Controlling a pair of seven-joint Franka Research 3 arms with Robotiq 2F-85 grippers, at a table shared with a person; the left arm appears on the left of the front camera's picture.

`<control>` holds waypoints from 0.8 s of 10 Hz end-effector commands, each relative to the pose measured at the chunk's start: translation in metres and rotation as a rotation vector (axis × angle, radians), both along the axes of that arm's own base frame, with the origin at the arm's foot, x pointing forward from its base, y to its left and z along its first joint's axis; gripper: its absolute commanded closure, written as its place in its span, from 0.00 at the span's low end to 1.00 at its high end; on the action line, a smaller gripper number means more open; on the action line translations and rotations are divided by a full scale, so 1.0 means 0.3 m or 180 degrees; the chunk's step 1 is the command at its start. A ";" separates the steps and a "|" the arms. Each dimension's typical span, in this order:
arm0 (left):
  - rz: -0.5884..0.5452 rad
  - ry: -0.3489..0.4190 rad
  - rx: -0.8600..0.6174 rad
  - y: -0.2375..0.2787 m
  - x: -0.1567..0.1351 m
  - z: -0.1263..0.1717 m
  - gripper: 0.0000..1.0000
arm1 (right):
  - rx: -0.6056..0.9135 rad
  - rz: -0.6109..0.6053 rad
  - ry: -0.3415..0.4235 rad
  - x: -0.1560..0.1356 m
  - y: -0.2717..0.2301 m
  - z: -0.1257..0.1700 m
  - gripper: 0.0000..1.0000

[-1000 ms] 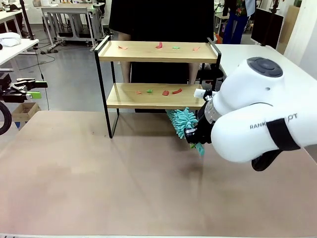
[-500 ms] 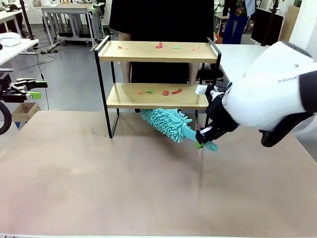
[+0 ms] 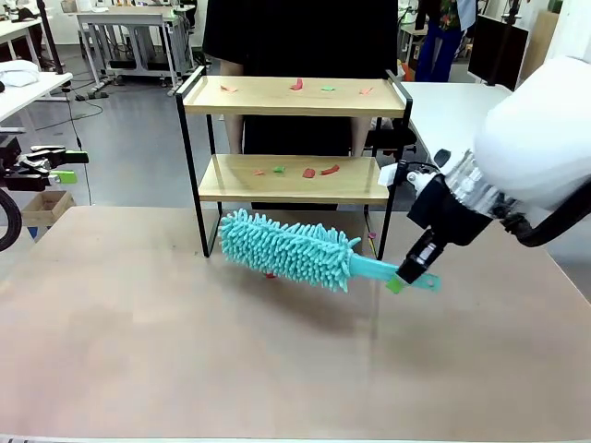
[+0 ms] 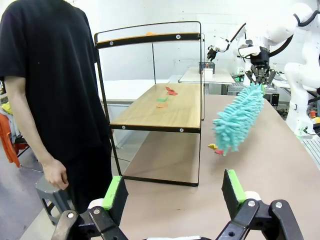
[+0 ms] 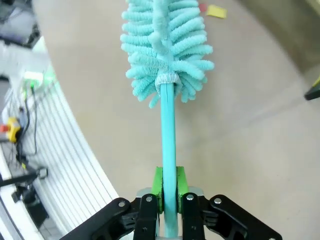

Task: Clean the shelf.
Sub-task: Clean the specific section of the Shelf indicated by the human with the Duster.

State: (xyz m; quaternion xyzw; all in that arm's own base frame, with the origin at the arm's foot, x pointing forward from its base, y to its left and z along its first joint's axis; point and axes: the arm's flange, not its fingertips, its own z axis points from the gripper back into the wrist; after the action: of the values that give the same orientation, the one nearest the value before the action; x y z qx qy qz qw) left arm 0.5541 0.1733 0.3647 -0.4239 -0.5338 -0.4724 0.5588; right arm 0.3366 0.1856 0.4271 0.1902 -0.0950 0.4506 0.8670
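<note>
The shelf [image 3: 268, 96] stands at the table's far side, with small red, green and orange scraps [image 3: 308, 172] on both wooden boards. My right gripper [image 3: 413, 269] is shut on the handle of a turquoise fluffy duster [image 3: 286, 249]. The duster is held level, low over the table in front of the shelf, with its head pointing left. In the right wrist view the green pads [image 5: 157, 182] clamp the duster's [image 5: 167, 40] handle. My left gripper [image 3: 51, 168] hangs open off the table's left edge. From there my left gripper [image 4: 174, 190] faces the shelf [image 4: 170, 110] and the duster [image 4: 240, 117].
A person [image 3: 295, 37] in a black shirt stands right behind the shelf, one hand [image 4: 55, 175] hanging down. A few loose scraps [image 4: 215, 148] lie on the table under the duster. The brown tabletop [image 3: 231, 360] in front is bare. A white table [image 3: 443, 101] adjoins at the right.
My right arm has drawn back to the right and turned. The duster swung out from under the lower board and now lies stretched leftward in front of the shelf. The left gripper stayed still.
</note>
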 end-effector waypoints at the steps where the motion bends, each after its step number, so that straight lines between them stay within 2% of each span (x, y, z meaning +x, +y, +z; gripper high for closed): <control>1: 0.0003 -0.0011 0.0006 -0.003 -0.003 0.006 0.00 | 0.0008 0.0395 0.0055 -0.108 -0.120 0.016 0.87; 4: 0.0003 -0.0011 0.0006 -0.003 -0.003 0.006 0.00 | -0.0307 0.0516 0.0105 -0.228 -0.249 0.123 0.87; 8: 0.0003 -0.0011 0.0006 -0.003 -0.003 0.006 0.00 | -0.0878 0.0443 0.0119 -0.410 -0.429 0.275 0.87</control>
State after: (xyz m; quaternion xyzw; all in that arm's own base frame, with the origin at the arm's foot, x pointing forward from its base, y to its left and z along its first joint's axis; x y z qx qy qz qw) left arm 0.5543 0.1733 0.3651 -0.4236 -0.5339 -0.4727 0.5586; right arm 0.2371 0.0680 0.5172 0.1004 -0.0047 0.5171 0.8500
